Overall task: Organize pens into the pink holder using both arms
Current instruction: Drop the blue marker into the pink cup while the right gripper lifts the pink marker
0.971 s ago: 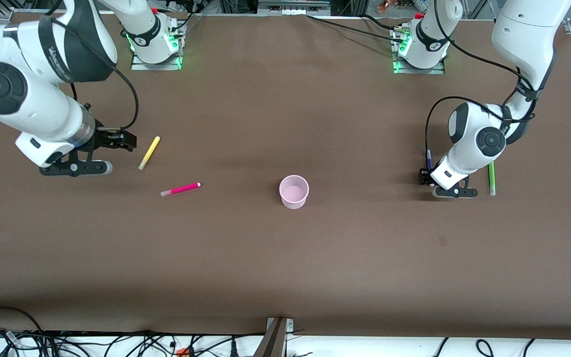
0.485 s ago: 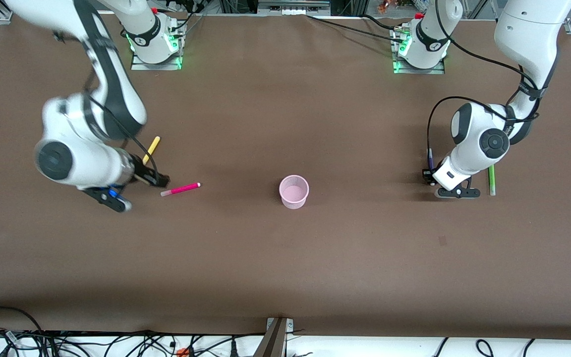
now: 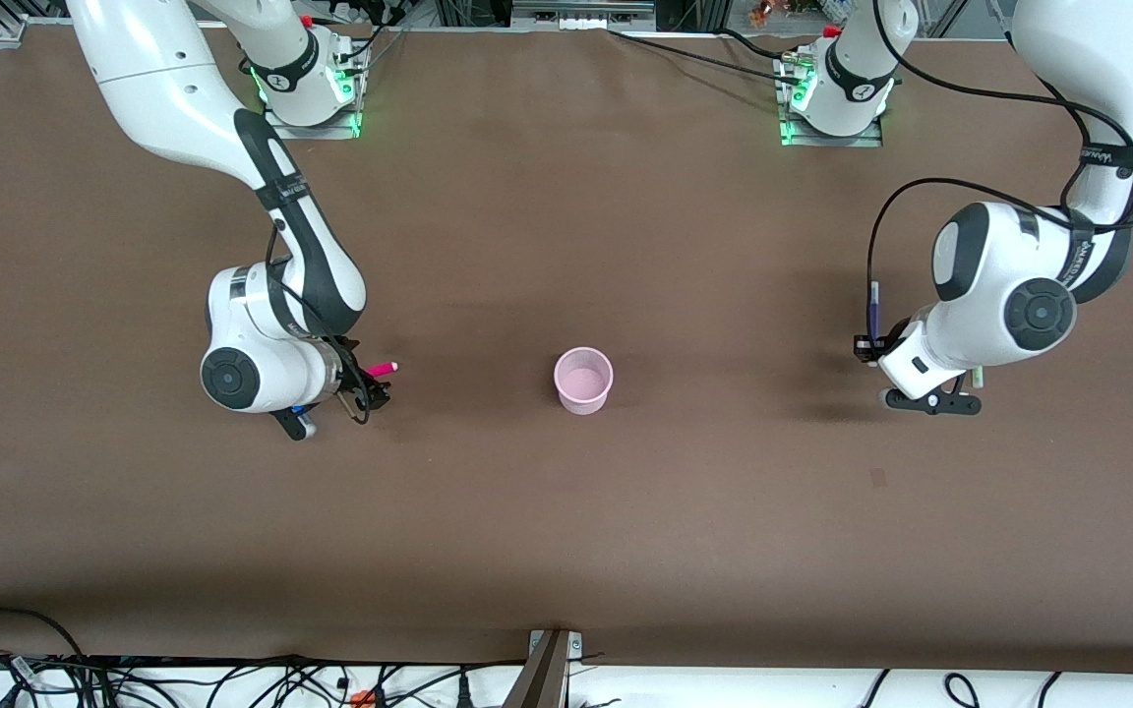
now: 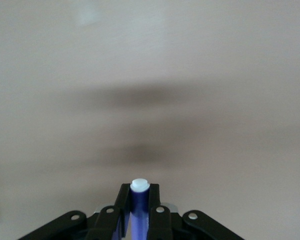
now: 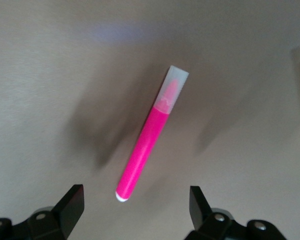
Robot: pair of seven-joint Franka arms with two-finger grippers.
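Right gripper [image 5: 135,212]: released, hovering over magenta pen [image 5: 150,153] lying on desk [image 3: 566,511].
Left gripper [image 4: 139,220]: clenched on purple pen [image 4: 138,207].
Pink holder [image 3: 583,381]: upright, 3 o'clock from magenta pen.

A matt brown table [image 3: 566,511] carries a translucent pale pink plastic holder [image 3: 583,381]. The magenta pen [image 5: 149,150] is smooth, glossy plastic with a frosted clear cap. Glossy white shells cover both arms; the left gripper [image 4: 138,210] is matt black around a purple pen [image 4: 139,202].
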